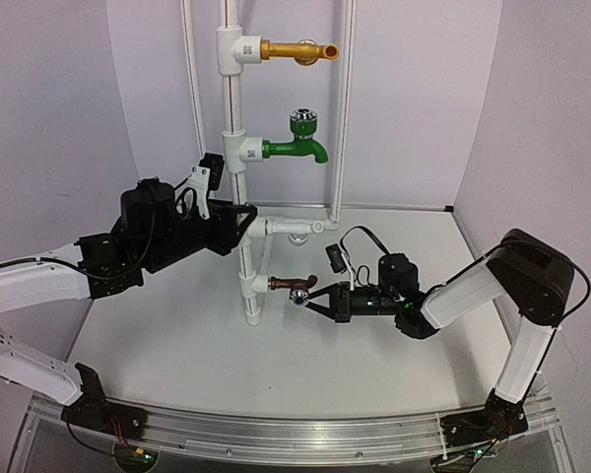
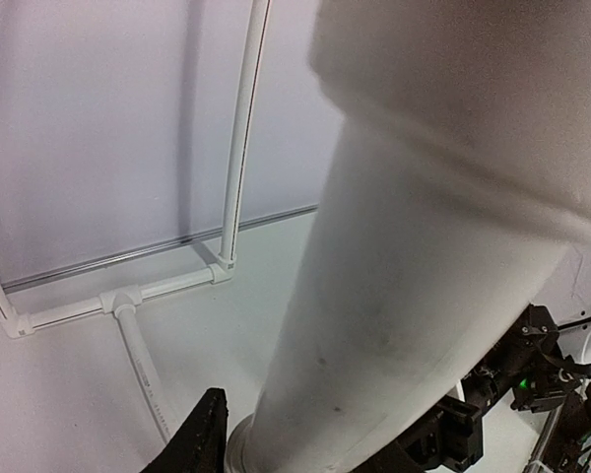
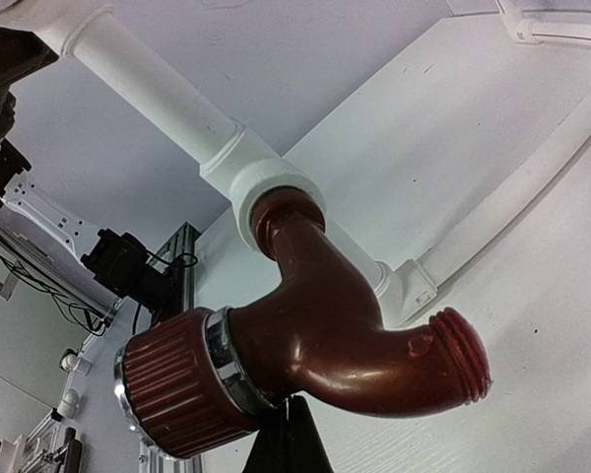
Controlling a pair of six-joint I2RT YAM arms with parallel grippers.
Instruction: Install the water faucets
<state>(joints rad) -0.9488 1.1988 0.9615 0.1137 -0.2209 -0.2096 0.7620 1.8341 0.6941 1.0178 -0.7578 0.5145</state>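
We find the brown faucet (image 1: 294, 285) seated in the lowest tee (image 1: 251, 284) of the upright pipe (image 1: 233, 108), which the left gripper (image 1: 242, 221) clamps. The right gripper (image 1: 313, 301) is pinched together beneath it. We judge threading is under way; next, regrip and tighten.

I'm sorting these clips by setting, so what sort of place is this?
Probably a robotics lab test cell, not a real bathroom: a white pipe stand holding a gold faucet, a green faucet and a brown faucet, and the left arm and right arm bolted to a metal rail.
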